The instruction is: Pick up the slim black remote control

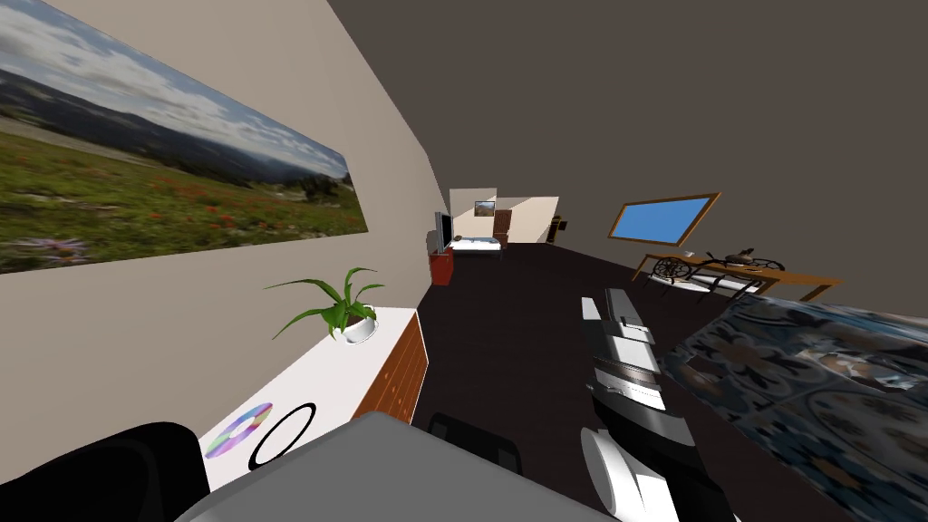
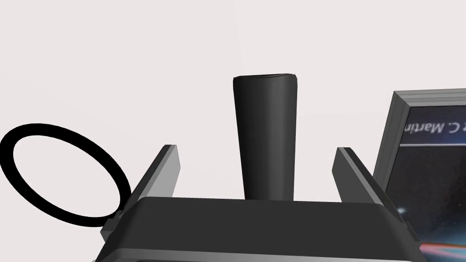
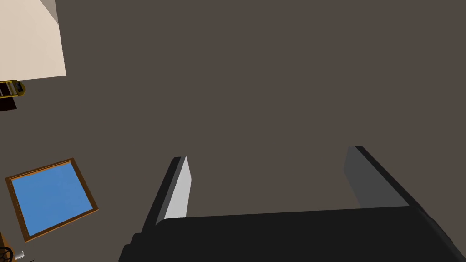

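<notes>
One claw (image 2: 257,149) (left, spread) astride remote (image 2: 265,113)

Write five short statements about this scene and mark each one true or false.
1. The left hand is open, the black remote between its fingers. True.
2. Those fingers press the remote's sides. False: they stand apart from it.
3. A black ring lies on the white surface. True.
4. The book lies between ring and remote. False: it lies on the remote's other side.
5. The right hand is shut. False: it is open.
</notes>
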Robot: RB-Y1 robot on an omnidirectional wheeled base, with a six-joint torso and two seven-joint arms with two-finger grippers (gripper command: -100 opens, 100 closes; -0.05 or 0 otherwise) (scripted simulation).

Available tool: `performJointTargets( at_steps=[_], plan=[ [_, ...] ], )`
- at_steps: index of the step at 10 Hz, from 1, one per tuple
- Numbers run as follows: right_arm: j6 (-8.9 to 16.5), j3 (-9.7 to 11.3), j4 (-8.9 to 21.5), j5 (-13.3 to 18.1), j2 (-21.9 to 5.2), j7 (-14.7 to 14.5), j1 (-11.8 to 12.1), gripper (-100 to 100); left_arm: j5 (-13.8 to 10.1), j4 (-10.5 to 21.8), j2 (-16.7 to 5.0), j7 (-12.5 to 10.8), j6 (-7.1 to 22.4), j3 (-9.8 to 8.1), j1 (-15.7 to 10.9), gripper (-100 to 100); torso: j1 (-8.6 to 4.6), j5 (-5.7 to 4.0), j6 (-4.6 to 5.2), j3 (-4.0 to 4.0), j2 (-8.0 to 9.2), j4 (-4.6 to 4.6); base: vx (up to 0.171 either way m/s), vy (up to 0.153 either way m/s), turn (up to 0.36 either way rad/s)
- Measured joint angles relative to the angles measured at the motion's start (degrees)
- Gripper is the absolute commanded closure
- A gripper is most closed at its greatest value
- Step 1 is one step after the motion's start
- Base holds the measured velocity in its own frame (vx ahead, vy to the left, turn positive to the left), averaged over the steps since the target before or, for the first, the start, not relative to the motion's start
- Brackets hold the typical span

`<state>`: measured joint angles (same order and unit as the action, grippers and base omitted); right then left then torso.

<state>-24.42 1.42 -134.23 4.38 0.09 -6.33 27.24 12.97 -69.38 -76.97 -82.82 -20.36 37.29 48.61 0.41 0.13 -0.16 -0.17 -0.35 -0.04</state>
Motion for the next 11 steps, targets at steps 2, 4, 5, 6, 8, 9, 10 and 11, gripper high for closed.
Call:
performJointTargets(
  at_steps=[2, 4, 5, 6, 8, 9, 10, 11],
  plan=[
    [0.0, 0.0, 0.0, 0.0, 0.0, 0.0, 0.0, 0, 0.0, 0.8, 1.3, 0.7, 0.2, 0.14, -0.4, -100, -0.13, -0.03, -0.01, 0.0, -0.01, 0.0, 0.02, 0.025, -0.015],
    [0.0, 0.0, 0.0, 0.0, 0.0, 0.0, 0.0, 0, 0.0, 2.2, 3.5, 2.2, 0.6, 0.38, -1.0, -100, -0.12, -0.03, -0.01, -0.03, -0.05, -0.01, 0.023, 0.022, -0.009],
    [0.0, 0.0, 0.0, 0.0, 0.0, 0.0, 0.0, 0, 0.1, 3.2, 4.8, 2.9, 0.8, 0.69, -1.6, -100, -0.14, -0.03, 0.0, -0.03, -0.05, -0.01, 0.009, 0.008, -0.001],
    [0.0, 0.0, 0.0, 0.0, 0.0, 0.0, 0.0, 0, 0.2, 3.3, 4.9, 3.1, 0.8, 0.74, -1.7, 100, -0.18, -0.06, 0.0, -0.01, -0.02, -0.01, 0.0, 0.0, 0.0],
    [0.0, 0.0, 0.0, 0.0, 0.0, 0.0, 0.0, 0, 0.2, 3.3, 4.9, 3.0, 0.8, 0.8, -1.6, 100, -0.18, -0.01, 0.09, 0.01, -0.02, 0.04, -0.002, 0.001, 0.009],
    [0.0, 0.0, 0.0, 0.0, 0.0, 0.0, 0.0, 0, 0.1, 3.4, 4.9, 3.0, 0.8, 0.78, -1.6, 100, -0.13, 0.03, 0.11, 0.01, -0.02, 0.05, 0.0, 0.0, 0.0],
    [0.0, 0.0, 0.0, 0.0, 0.0, 0.0, 0.0, 0, 0.1, 3.4, 4.9, 3.0, 0.8, 0.78, -1.6, 100, -0.11, 0.03, 0.12, 0.01, -0.02, 0.05, 0.0, 0.0, 0.0],
    [0.0, 0.0, 0.0, 0.0, 0.0, 0.0, 0.0, 0, 0.1, 3.4, 4.9, 3.0, 0.8, 0.78, -1.6, 0, -0.11, 0.03, 0.12, 0.01, -0.02, 0.05, 0.0, 0.0, 0.0]
  ],
)
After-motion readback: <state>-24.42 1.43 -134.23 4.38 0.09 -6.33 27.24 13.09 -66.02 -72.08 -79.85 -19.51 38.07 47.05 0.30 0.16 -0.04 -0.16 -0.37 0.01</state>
